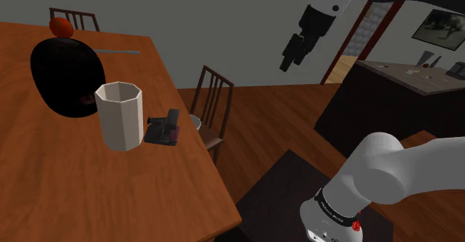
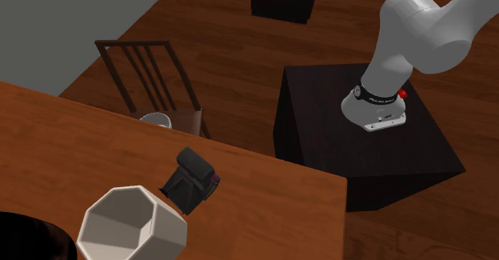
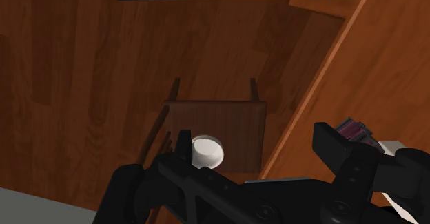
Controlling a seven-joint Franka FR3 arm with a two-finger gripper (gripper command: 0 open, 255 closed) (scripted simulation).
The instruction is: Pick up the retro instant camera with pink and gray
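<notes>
The instant camera (image 1: 164, 127), dark-bodied with a pink patch, lies on the wooden table (image 1: 45, 181) near its edge, left of centre in the shoulder view and just beside a white faceted cup (image 1: 119, 116). The gripper (image 1: 287, 63) hangs well apart from it, high in the upper middle-right of that view, out over the floor beyond the table's edge and a chair (image 1: 212, 103). Its fingers (image 3: 182, 147) stand spread and clasp nothing.

From the stand (image 1: 283, 192) at the lower right, the white arm (image 1: 380, 175) bends off the right edge and shows again at the upper right corner, with the hand pointing down and to the left.

The wrist view looks between the spread fingers onto the chair's seat, where a small white bowl (image 3: 207, 151) sits. The camera's pink part peeks just past one finger, at the table's edge.

The second exterior view has the camera at its lower left, between the cup and the table's edge. The bowl on the chair is above it and the stand is at the right.

Farther back in the shoulder view, a black rounded thing (image 1: 67, 77) and an orange thing (image 1: 61, 27) sit on the table beyond the cup.
</notes>
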